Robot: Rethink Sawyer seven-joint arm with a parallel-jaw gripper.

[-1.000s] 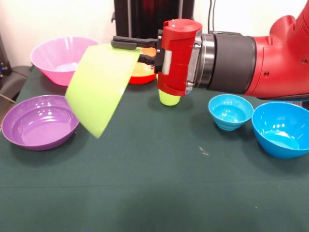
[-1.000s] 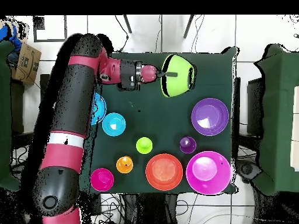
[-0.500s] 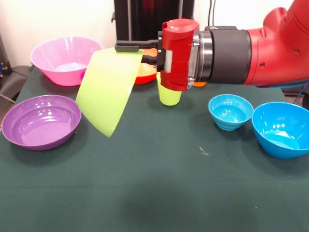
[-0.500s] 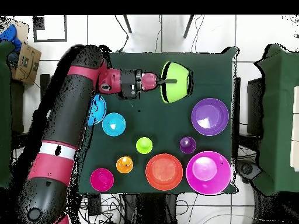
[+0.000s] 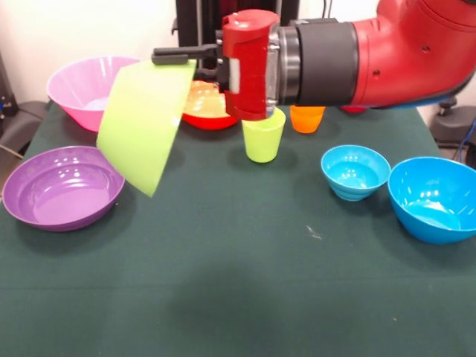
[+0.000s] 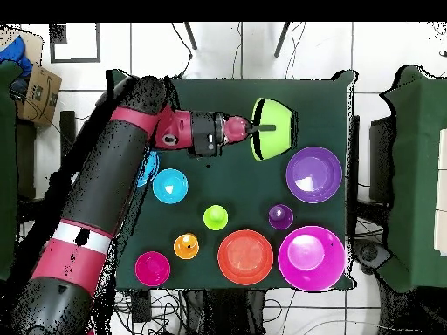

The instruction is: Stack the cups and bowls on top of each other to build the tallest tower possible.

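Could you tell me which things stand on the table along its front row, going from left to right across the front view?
Shallow purple bowl → lime green cup → small light blue bowl → big blue bowl.

Bright, even light from above puts white glints in the purple bowl (image 5: 62, 186), soft shadows beneath.

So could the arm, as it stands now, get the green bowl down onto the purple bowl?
Probably yes. The gripper holds the lime green bowl by its rim, lifted and tilted, beside the shallow purple bowl, and nothing stands between them. The purple cup sits apart, out of the path.
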